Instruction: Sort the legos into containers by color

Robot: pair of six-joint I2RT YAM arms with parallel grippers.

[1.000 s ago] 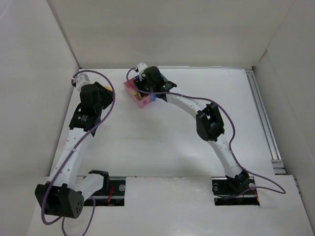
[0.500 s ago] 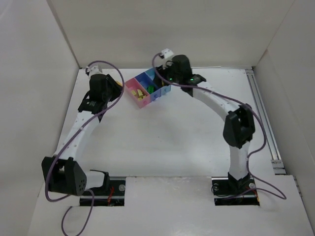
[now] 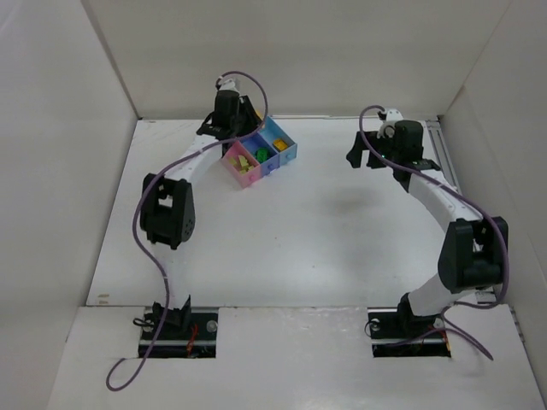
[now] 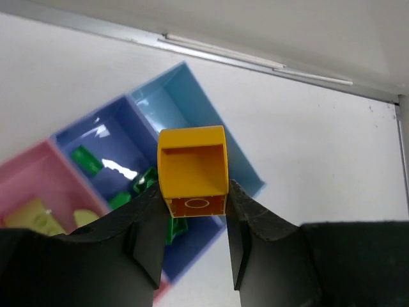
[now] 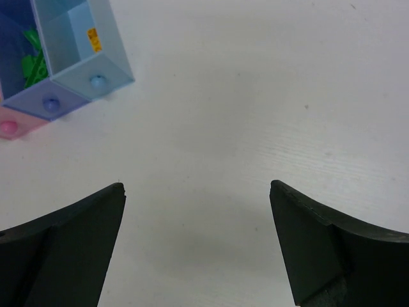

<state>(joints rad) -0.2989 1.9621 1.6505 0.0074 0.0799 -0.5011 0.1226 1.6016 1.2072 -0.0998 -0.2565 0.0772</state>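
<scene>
The three joined bins stand at the back of the table: pink (image 3: 238, 164), purple-blue (image 3: 260, 155) and light blue (image 3: 281, 143). My left gripper (image 3: 235, 124) hovers just behind them. It is shut on an orange-yellow lego (image 4: 192, 167), held above the light blue bin (image 4: 172, 102) and the purple-blue bin (image 4: 105, 147). Dark green legos (image 4: 86, 160) lie in the purple-blue bin and pale yellow-green ones (image 4: 38, 214) in the pink bin (image 4: 32, 176). A small orange-yellow piece (image 3: 279, 143) shows in the light blue bin. My right gripper (image 3: 366, 156) is open and empty (image 5: 197, 188), to the right of the bins (image 5: 80, 61).
White walls close in the table on the left, back and right. A metal rail (image 3: 457, 205) runs along the right edge. The left arm's elbow (image 3: 167, 209) stands over the left part of the table, the right arm's elbow (image 3: 470, 252) near the right wall.
My left gripper swung from the far left to just behind the bins. My right gripper drew back from over the bins to the right. The bins stayed in place.
</scene>
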